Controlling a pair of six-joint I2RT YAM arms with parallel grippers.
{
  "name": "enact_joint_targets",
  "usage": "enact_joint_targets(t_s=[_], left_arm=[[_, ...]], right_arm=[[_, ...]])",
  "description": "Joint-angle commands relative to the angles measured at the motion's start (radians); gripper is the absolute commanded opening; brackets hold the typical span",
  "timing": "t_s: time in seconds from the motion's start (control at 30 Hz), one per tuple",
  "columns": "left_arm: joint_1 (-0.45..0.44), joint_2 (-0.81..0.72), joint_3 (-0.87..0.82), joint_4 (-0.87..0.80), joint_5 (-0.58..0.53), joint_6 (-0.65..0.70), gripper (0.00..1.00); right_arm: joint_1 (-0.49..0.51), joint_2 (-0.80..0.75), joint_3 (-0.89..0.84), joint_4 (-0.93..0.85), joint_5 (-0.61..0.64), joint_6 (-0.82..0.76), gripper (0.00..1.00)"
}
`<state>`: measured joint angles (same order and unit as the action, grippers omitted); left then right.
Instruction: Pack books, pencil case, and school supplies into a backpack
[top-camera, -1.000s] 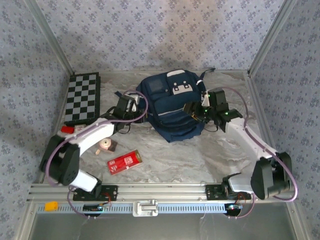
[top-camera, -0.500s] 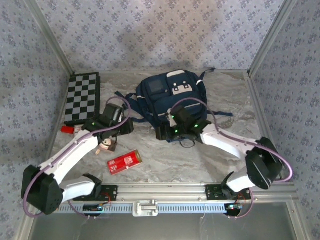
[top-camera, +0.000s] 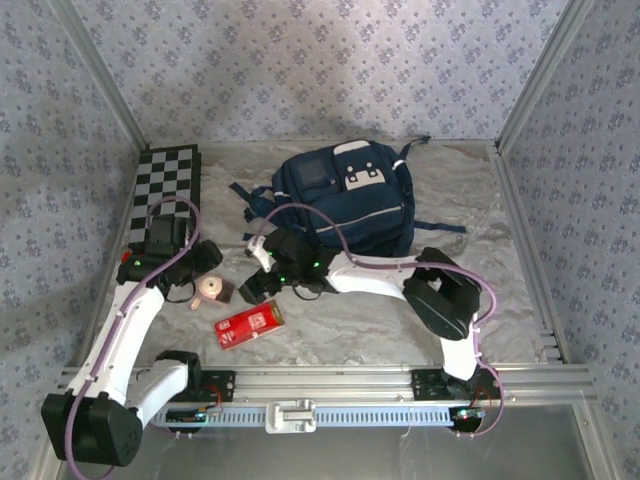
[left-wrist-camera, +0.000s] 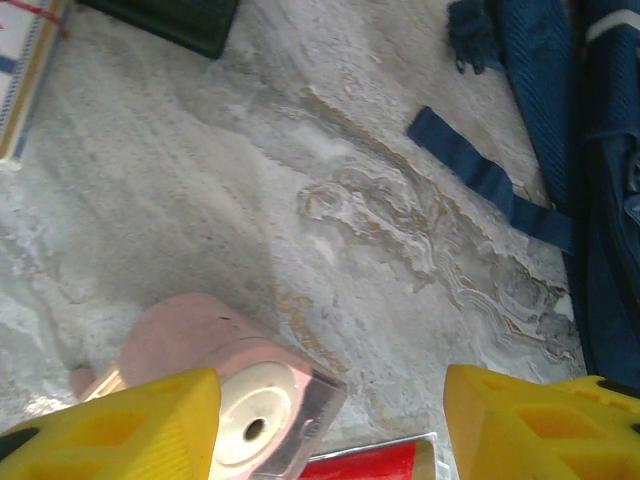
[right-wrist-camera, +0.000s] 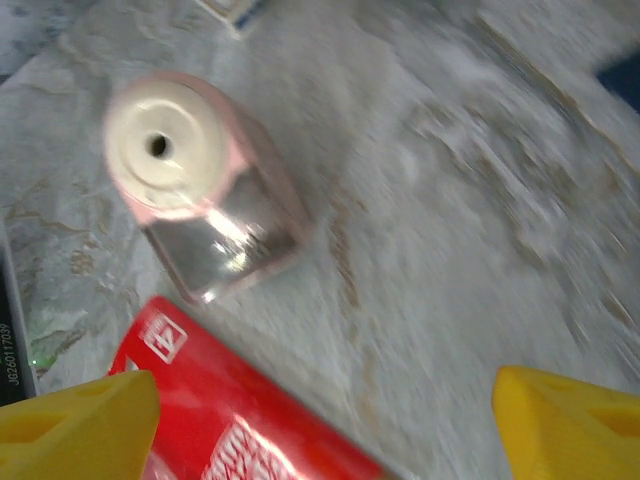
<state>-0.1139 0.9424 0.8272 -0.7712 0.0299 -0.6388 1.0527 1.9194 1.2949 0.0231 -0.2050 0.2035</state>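
Note:
The navy backpack (top-camera: 345, 195) lies at the back middle of the table, its straps (left-wrist-camera: 490, 180) trailing left. The red pencil case (top-camera: 250, 325) lies flat near the front left. My right gripper (top-camera: 256, 286) hovers just above and behind it, open wide, with the case (right-wrist-camera: 230, 425) near its left fingertip (right-wrist-camera: 75, 420). My left gripper (top-camera: 203, 263) is open beside a pink pencil sharpener (top-camera: 211, 290). That sharpener (left-wrist-camera: 235, 385) sits against the left fingertip (left-wrist-camera: 110, 425), with nothing gripped. A book's edge shows at the back left.
A black-and-white chequered board (top-camera: 165, 195) lies at the back left, with a small red block (top-camera: 130, 258) by its near end. The sharpener (right-wrist-camera: 190, 170) lies just behind the pencil case. Patterned walls close in the table on three sides.
Both arms left the backpack and swung toward the front left. The right gripper crossed over to the pencil case and opened wider. The left gripper drew back to the sharpener and opened further.

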Motion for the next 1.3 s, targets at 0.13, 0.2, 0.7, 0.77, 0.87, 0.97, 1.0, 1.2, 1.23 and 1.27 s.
enact_joint_targets(t_s=[0.13,0.2,0.7,0.77,0.87,0.97,1.0,1.2,1.23,1.27], left_arm=[[0.098,-0.002,0.017,-0.039,0.059,0.038,0.64],[0.115,0.002,0.016,-0.035,0.06,0.037,0.66],[0.161,0.011,0.035,-0.043,0.041,0.045,0.71],[0.163,0.008,0.026,-0.048,0.025,0.035,0.72],[0.168,0.003,0.013,-0.036,0.012,0.024,0.72],[0.181,0.007,0.012,-0.036,0.003,0.024,0.73],[0.185,0.008,0.012,-0.038,0.002,0.027,0.73],[0.2,-0.002,0.01,-0.045,0.006,0.028,0.73],[0.2,-0.003,0.009,-0.043,0.008,0.027,0.73],[0.201,-0.002,0.009,-0.041,0.008,0.027,0.73]], right_arm=[[0.015,0.127,0.099,0.134,-0.089,-0.271,1.0],[0.019,0.159,0.126,0.14,-0.116,-0.302,1.0],[0.021,0.358,0.301,0.153,-0.222,-0.403,1.0],[0.016,0.377,0.32,0.153,-0.232,-0.4,1.0],[0.012,0.393,0.342,0.141,-0.264,-0.396,0.97],[0.012,0.402,0.354,0.126,-0.288,-0.407,0.89],[0.011,0.403,0.357,0.119,-0.294,-0.409,0.86],[0.002,0.399,0.36,0.087,-0.359,-0.418,0.63],[0.003,0.4,0.366,0.076,-0.362,-0.422,0.6],[0.001,0.397,0.37,0.064,-0.363,-0.425,0.57]])
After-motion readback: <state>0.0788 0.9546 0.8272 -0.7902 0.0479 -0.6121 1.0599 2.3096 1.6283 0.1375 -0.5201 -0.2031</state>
